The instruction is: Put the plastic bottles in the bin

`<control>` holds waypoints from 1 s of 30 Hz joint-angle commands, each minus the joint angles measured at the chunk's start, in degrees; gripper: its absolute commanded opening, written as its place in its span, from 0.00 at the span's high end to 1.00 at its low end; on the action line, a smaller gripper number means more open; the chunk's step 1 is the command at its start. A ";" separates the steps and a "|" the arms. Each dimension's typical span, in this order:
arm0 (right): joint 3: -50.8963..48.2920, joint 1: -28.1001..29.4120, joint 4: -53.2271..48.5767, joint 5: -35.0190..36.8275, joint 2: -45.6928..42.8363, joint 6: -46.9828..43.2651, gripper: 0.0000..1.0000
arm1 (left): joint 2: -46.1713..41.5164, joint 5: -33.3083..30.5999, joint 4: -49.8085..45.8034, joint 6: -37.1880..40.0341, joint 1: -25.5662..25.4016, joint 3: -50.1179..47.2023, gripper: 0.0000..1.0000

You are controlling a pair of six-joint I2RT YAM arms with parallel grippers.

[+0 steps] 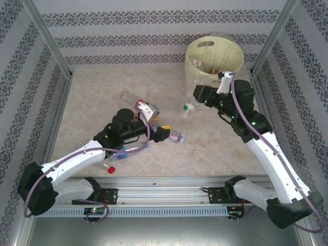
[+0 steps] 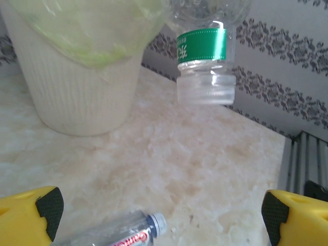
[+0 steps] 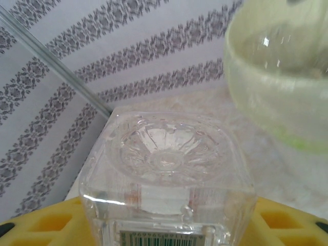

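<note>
As seen from above, upright at the far right of the surface [image 1: 102,87]: the bin [image 1: 214,56]. Stretched from the near edge up beside it, elbow bent, the right arm, with right claw [image 1: 196,100] clamped on 1 green-labelled bottle [image 1: 188,109], cap down, off the surface. Angled in to centre, left claw [image 2: 161,215] spread wide above 1 lying bottle [image 2: 123,233].

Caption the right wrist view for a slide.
Right gripper holds a clear bottle, base toward the camera, near the pale-yellow bin.
</note>
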 commanded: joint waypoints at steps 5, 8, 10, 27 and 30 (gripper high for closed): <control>10.86 -1.11 -4.09 12.52 2.85 -14.25 0.42 | -3.29 -5.95 13.60 -1.94 0.26 -2.99 0.00; 15.13 -1.77 -3.89 15.34 5.60 -17.70 0.42 | -4.08 -7.16 14.51 -1.87 0.52 -3.75 0.00; 17.86 -2.53 -3.92 16.77 7.81 -19.58 0.42 | -4.45 -7.45 15.14 -1.68 0.66 -4.12 0.00; 47.74 -11.03 -14.19 18.74 34.47 -27.77 0.41 | -3.50 -7.88 13.22 1.32 1.09 -3.69 0.00; 52.09 -12.80 -16.55 16.59 39.20 -27.46 0.41 | -3.32 -7.97 12.79 1.74 1.00 -3.63 0.00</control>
